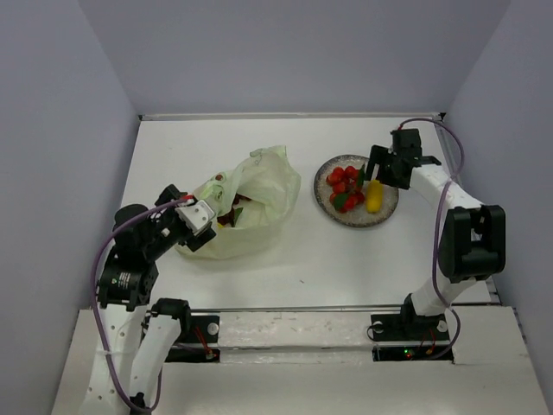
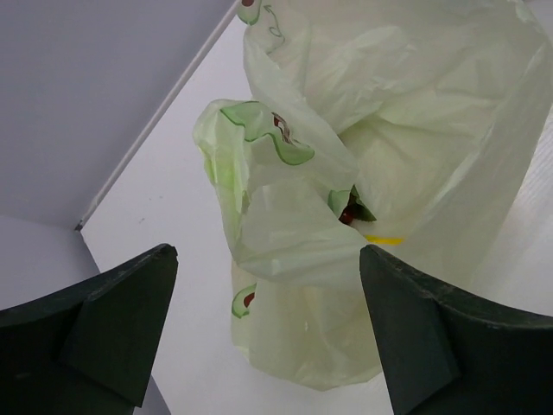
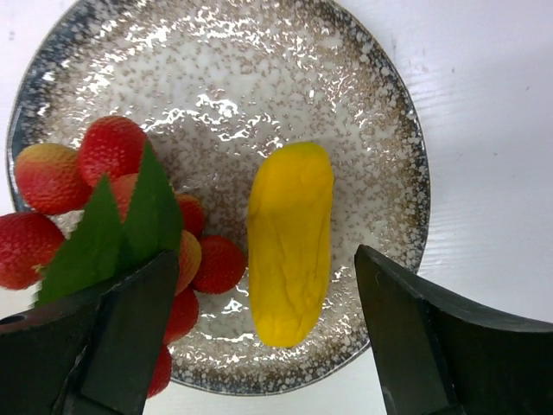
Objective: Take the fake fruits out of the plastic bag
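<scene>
Left tool (image 2: 266,255), spread, faces the crinkly pale green plastic bag (image 1: 251,199) on the white bench (image 1: 346,259). Right tool (image 3: 266,259), spread, hovers over the yellow plastic fruit (image 3: 289,242) and red berry cluster (image 3: 112,151) on the speckled grey plate (image 3: 380,112).

A round plate (image 1: 346,220) lies on the white table (image 1: 346,268), toward 2 o'clock from the middle of the table. The plate is grey and speckled, with a darker rim, and its glaze shines under the light. In the right wrist view its bare surface is toward 12 o'clock, and the table shows beyond the rim at 3 o'clock. Plain grey walls (image 1: 294,52) stand around the table at 9, 12 and 3 o'clock.
</scene>
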Action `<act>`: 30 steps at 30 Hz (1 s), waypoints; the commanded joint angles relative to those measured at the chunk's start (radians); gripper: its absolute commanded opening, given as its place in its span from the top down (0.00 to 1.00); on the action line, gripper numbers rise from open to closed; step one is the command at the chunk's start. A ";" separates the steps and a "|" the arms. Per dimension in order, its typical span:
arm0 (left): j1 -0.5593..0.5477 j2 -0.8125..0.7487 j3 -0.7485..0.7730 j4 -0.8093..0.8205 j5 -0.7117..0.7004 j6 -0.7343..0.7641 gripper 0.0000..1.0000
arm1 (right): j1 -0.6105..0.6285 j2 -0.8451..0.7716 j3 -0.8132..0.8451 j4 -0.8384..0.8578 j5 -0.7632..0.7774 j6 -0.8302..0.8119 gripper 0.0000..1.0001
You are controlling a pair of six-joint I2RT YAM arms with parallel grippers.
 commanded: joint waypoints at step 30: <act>-0.225 0.854 0.556 -0.063 -0.184 -0.226 0.01 | 0.703 -0.058 0.159 0.243 -0.312 0.275 0.62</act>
